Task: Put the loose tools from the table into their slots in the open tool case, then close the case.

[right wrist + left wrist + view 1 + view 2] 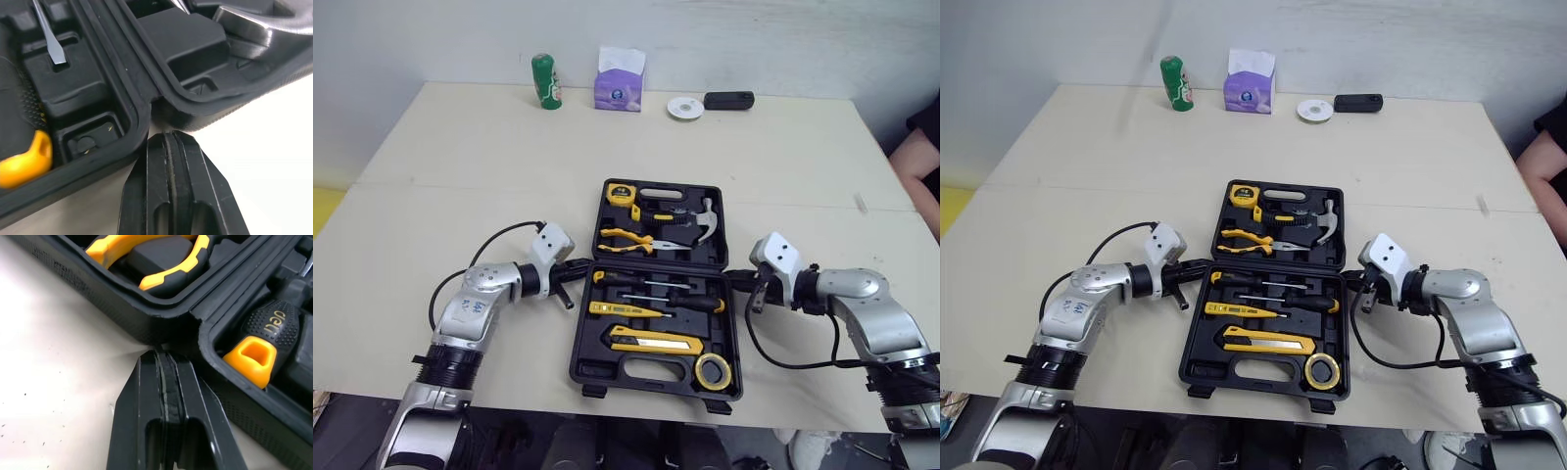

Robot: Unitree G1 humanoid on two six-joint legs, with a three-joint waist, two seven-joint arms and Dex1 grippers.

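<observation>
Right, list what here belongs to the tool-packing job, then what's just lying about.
Job: tool case, hammer, pliers, tape measure, screwdrivers, utility knife, left gripper, right gripper.
Lying about: green can, tissue box, white disc, black oblong object.

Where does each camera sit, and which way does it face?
Left eye view: head, facing forward and down at the open tool case; both arms show.
Right eye view: its twin, same scene.
Left wrist view: left wrist, along the shut left gripper toward the case's hinge.
Right wrist view: likewise, shut right gripper, hinge's other end.
All share the case.
</observation>
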